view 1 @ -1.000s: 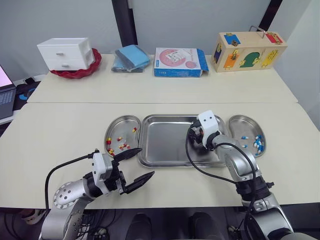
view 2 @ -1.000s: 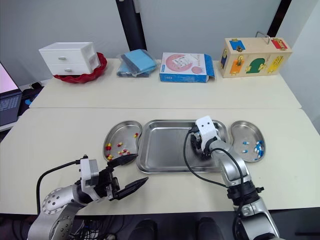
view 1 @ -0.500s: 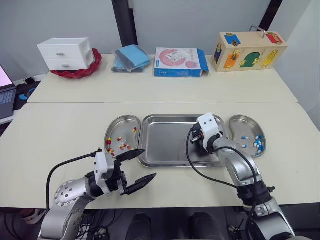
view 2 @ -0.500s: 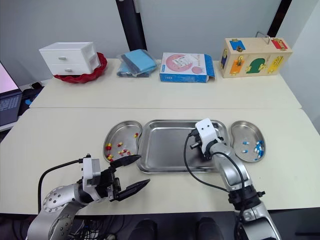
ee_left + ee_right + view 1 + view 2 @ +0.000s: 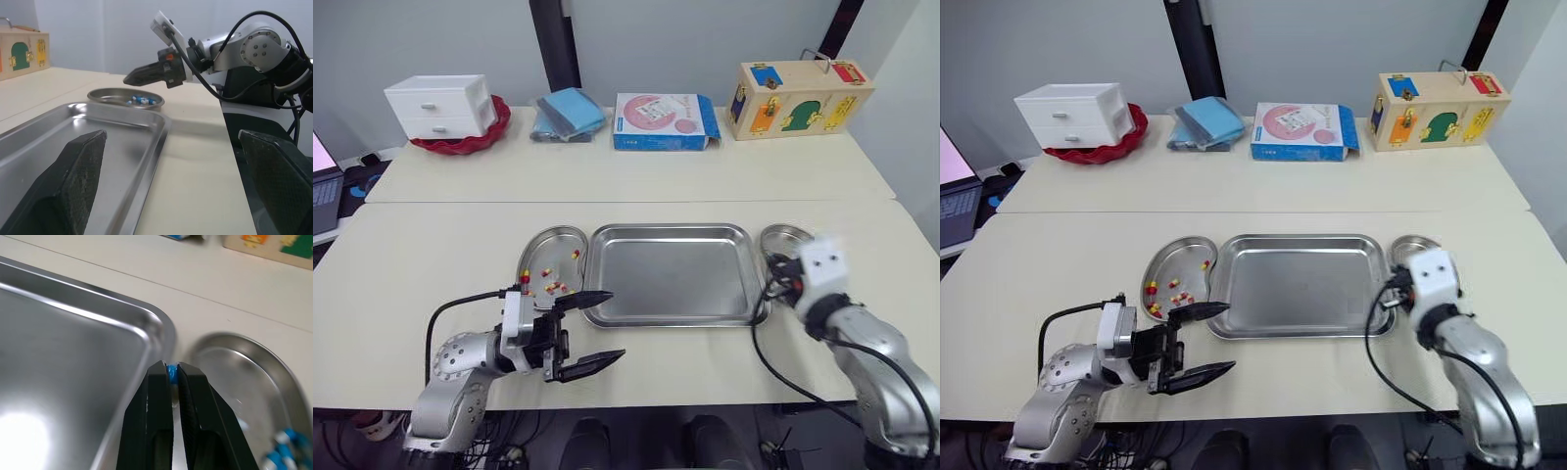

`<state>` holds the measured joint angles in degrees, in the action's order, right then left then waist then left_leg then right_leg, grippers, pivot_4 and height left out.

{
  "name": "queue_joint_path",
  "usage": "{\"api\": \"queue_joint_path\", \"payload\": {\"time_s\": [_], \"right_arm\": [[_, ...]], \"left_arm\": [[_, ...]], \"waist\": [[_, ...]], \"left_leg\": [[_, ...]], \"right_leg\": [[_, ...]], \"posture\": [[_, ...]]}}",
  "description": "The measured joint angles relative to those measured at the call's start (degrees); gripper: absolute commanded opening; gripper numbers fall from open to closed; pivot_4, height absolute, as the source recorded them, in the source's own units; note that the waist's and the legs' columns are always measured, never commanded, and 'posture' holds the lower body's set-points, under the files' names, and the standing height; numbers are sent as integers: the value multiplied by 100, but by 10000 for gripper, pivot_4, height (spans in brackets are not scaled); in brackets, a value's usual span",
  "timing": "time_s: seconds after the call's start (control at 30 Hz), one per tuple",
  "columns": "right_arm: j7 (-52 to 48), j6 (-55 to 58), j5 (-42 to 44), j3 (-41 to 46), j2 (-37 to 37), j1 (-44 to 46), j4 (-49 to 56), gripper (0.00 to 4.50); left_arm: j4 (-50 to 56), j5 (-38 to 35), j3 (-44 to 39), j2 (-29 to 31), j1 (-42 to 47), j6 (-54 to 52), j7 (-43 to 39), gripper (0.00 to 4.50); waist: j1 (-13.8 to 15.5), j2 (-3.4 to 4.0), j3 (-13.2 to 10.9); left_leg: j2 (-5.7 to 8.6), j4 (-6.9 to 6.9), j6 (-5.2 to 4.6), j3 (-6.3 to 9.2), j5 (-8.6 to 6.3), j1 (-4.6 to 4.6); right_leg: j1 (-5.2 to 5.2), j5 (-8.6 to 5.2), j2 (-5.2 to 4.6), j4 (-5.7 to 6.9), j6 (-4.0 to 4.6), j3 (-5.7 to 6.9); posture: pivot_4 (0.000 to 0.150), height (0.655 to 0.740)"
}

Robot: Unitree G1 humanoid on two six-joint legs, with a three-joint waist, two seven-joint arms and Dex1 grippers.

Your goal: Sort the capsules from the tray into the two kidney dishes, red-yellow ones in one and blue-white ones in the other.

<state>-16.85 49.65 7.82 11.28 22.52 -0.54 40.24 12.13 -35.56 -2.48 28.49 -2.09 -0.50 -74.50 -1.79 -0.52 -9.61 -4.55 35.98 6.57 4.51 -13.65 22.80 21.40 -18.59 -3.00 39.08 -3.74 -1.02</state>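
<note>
The steel tray (image 5: 666,279) lies mid-table with no capsule visible in it. Left of it, a kidney dish (image 5: 540,245) holds several red-yellow capsules (image 5: 551,285). On the tray's other side, the right kidney dish (image 5: 234,377) holds several blue-white capsules (image 5: 139,100). My right gripper (image 5: 171,368) is shut on a blue-white capsule (image 5: 172,371), above the gap between the tray's rim (image 5: 161,328) and the right dish. My left gripper (image 5: 587,331) stands open near the table's front edge, just in front of the tray's front left corner, with nothing between its fingers (image 5: 73,181).
Along the far table stand a white drawer box (image 5: 440,103) on a red bowl, a blue cloth pack (image 5: 570,113), a pink-and-blue box (image 5: 664,119) and a wooden toy box (image 5: 800,98). A laptop (image 5: 323,181) sits at the far left edge.
My right gripper has moved right from over the tray's right part to the gap beside the right dish. The left gripper has shifted slightly and stays open.
</note>
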Motion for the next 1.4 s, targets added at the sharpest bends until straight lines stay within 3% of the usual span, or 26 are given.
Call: {"api": "queue_joint_path", "payload": {"time_s": [0.5, 1.0, 1.03, 1.4], "right_arm": [[453, 31, 21, 485, -139, -53, -366, 193], [454, 23, 260, 600, -161, 183, -501, 43051], [454, 19, 259, 600, -161, 183, -501, 44579], [345, -161, 314, 615, -109, 80, -500, 44579]], "left_arm": [[-153, 9, 31, -180, 127, 237, -22, 45000], [-179, 21, 31, -192, 210, 374, 28, 45000], [-179, 21, 31, -192, 208, 374, 31, 45000], [-145, 179, 14, -169, 171, 326, 490, 45000]], "waist": [[10, 1, 0], [10, 1, 0], [10, 1, 0], [11, 1, 0]], "left_leg": [[0, 0, 0, 0, 0, 0], [0, 0, 0, 0, 0, 0], [1, 0, 0, 0, 0, 0], [0, 0, 0, 1, 0, 0]], "right_leg": [[-1, 0, 1, 0, 0, -1], [-1, 0, 1, 0, 0, -1], [-1, 0, 1, 0, 0, -1], [-1, 0, 1, 0, 0, -1]], "posture": [[1500, 7078], [1500, 7078], [1500, 7078], [1500, 7078]]}}
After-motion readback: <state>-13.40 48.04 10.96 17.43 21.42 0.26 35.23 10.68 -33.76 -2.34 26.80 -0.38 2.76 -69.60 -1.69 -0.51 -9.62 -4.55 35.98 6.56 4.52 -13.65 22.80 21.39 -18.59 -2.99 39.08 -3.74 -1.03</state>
